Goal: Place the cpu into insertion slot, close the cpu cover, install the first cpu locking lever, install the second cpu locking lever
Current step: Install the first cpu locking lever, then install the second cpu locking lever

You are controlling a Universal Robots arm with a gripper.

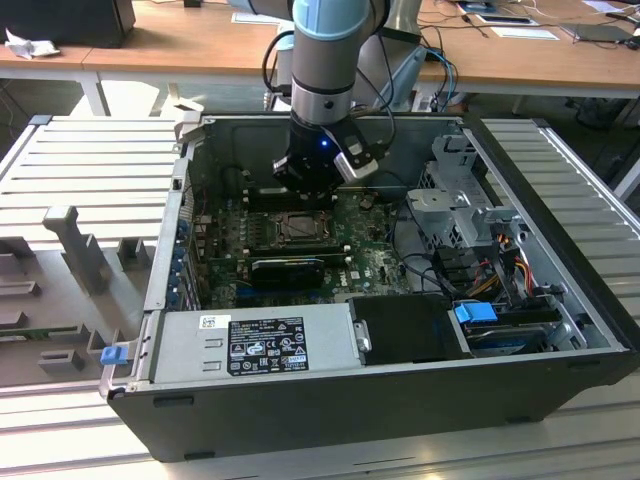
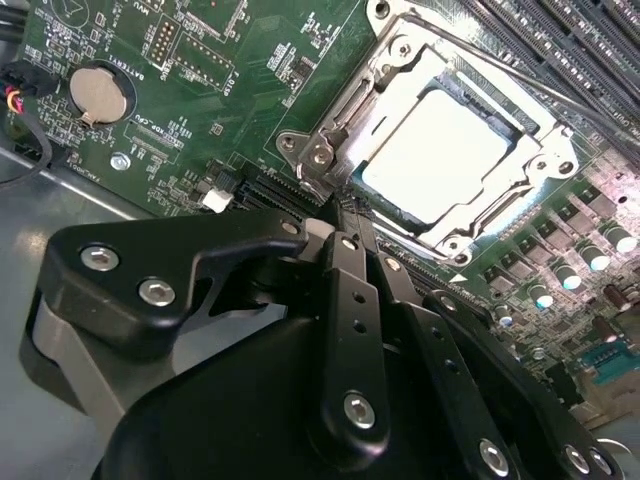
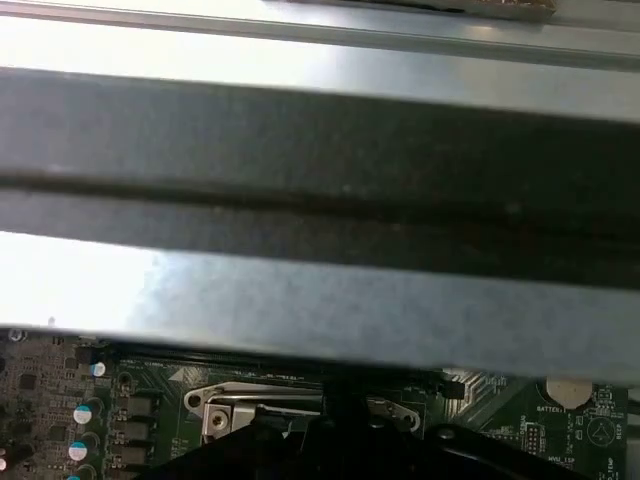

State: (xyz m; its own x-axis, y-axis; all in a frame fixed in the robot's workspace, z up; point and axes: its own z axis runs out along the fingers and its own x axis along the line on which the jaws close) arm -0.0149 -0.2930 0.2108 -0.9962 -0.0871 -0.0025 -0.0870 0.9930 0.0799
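My pincer (image 2: pixel 335 215) hovers with fingers pressed together, gripping nothing, just beside the insertion slot (image 2: pixel 440 150) (cpu (image 2: pixel 435 160) seated, cpu cover (image 2: pixel 395 75) down over it) on the green motherboard (image 2: pixel 200 90).

We can read "BATTERY" printed on the motherboard (image 2: pixel 200 110) beside the coin cell (image 2: pixel 100 93) in the second wrist view. The white sticker (image 1: pixel 208 322) and black label (image 1: pixel 268 345) on the power supply (image 1: pixel 250 342) stay illegible to us.
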